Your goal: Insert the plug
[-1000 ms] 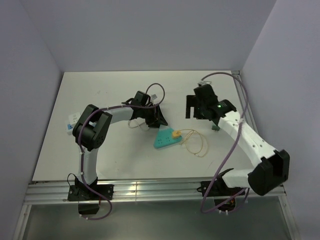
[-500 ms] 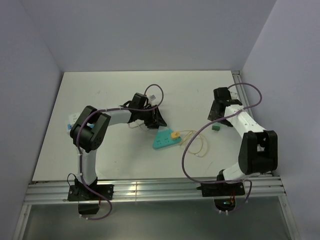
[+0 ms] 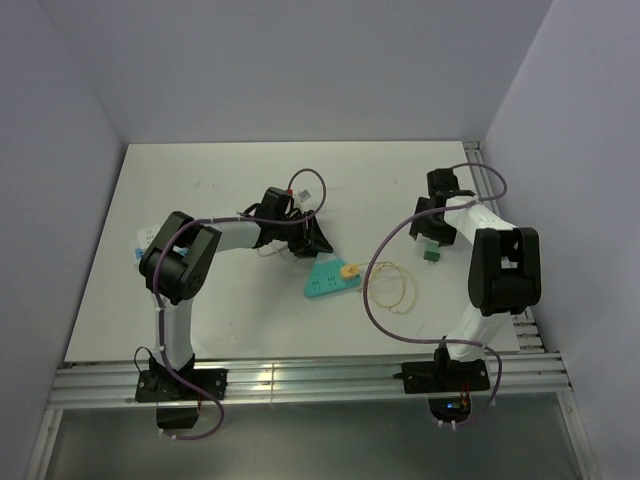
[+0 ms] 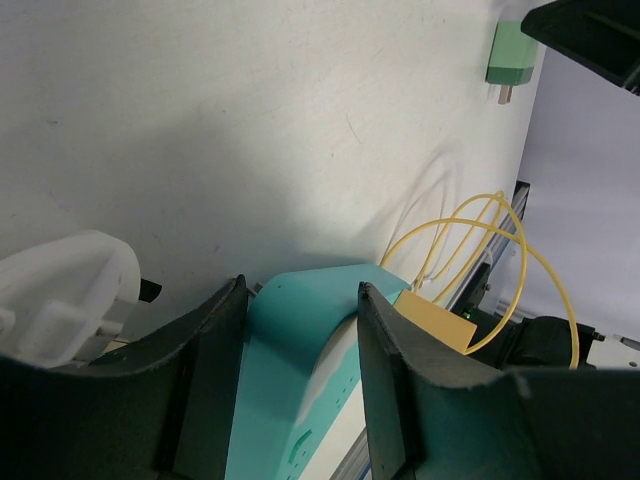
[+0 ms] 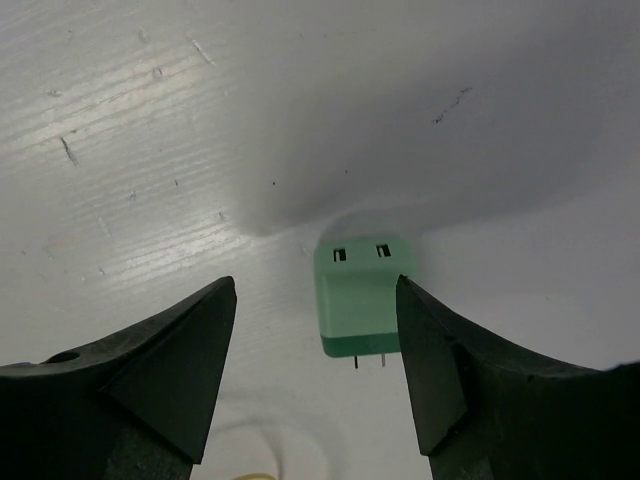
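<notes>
A green plug (image 3: 432, 256) lies flat on the white table at the right, its two prongs pointing toward the near edge. My right gripper (image 5: 315, 300) hangs over it, open. The green plug (image 5: 365, 295) sits between the fingers, closer to the right one, and neither touches it. A teal power strip (image 3: 330, 278) lies mid-table with a yellow plug (image 3: 349, 270) and looped yellow cable (image 3: 392, 285) in it. My left gripper (image 4: 300, 335) is shut on the far end of the power strip (image 4: 295, 340).
A white object (image 4: 60, 290) rests beside my left finger. A small white and blue item (image 3: 143, 243) lies at the table's left edge. A metal rail (image 3: 300, 380) runs along the near edge. The side walls stand close on both sides.
My right arm folded back toward the right wall and came over the green plug, its jaws narrowing. The left arm and power strip stayed put.
</notes>
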Controlling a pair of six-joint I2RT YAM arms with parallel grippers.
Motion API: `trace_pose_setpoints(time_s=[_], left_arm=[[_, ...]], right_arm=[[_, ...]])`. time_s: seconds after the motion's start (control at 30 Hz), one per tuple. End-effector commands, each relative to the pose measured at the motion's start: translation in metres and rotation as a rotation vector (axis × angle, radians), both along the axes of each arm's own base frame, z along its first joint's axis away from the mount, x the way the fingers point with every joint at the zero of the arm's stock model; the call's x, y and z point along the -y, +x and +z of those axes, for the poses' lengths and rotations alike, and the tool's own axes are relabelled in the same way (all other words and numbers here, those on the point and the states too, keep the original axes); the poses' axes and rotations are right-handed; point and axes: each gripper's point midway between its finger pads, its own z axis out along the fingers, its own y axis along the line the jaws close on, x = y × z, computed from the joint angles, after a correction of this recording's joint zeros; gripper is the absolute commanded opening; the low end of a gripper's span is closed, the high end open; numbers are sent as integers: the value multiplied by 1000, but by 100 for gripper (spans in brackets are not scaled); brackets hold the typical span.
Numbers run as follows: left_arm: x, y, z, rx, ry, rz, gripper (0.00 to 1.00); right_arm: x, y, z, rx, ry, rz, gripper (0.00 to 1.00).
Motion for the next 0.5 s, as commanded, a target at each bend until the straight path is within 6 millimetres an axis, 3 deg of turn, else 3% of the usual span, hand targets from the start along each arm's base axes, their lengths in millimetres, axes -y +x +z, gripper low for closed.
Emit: trace_pose_setpoints(time_s=[0.0,0.33,0.47], left_arm=[[-18,-6,-28,1,103,6,39],[-18,-6,-32,-6,108,4,39],[-17,-6,-33,-6,108,0,38]], right_arm=[[8,20,5,49,1,5,72],[13,17,-7,23,-25,32,71],[11,17,-10,10,-8,46,65]])
